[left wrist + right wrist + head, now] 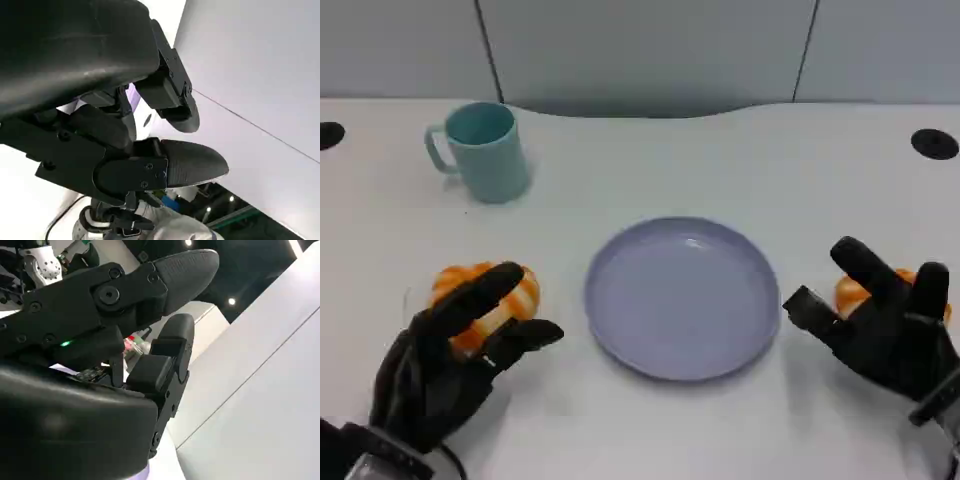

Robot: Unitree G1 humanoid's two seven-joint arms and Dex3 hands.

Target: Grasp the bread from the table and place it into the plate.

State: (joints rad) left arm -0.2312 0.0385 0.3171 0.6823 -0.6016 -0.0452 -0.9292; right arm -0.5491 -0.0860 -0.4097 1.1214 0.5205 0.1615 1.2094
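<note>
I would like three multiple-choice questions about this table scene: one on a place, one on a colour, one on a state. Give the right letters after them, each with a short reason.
1. Where does the mug stand?
A. at the far left of the table
B. on the plate
C. beside the right hand

2. What colour is the plate?
A. red
B. pale lavender-blue
C. black

3. What lies in the plate?
A. one bread
B. two breads
C. nothing

Answers:
1 A: in the head view the mug stands far left, beyond the left hand.
2 B: its whole surface is pale lavender-blue.
3 C: the plate is bare; one bread lies by the left hand, another orange bread by the right hand.
</note>
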